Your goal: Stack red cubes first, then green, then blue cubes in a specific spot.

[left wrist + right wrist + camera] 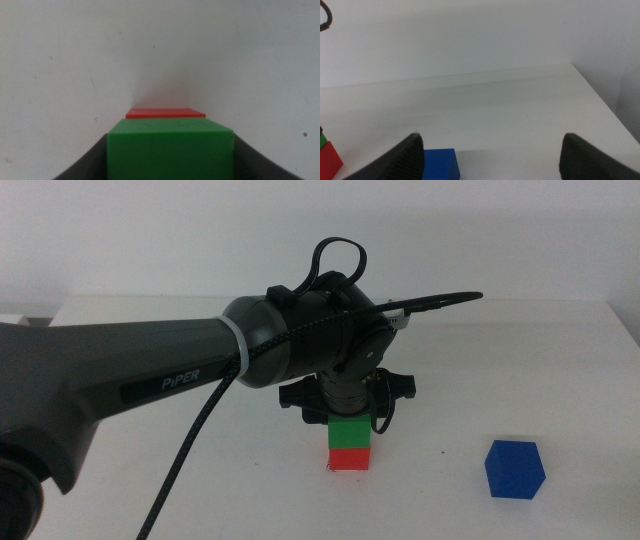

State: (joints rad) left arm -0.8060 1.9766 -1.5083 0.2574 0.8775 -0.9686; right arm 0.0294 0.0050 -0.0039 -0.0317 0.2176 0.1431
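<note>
Left end effector (170, 167), reaching in over the white worktop (560, 350), grips the green cube (349, 431) between its jaws, apparently resting on the red cube (349, 458) mid-worktop, though contact is hard to confirm. Right end effector (490, 150) waits with jaws spread wide, the blue cube (515, 468) lying free just before it.
</note>
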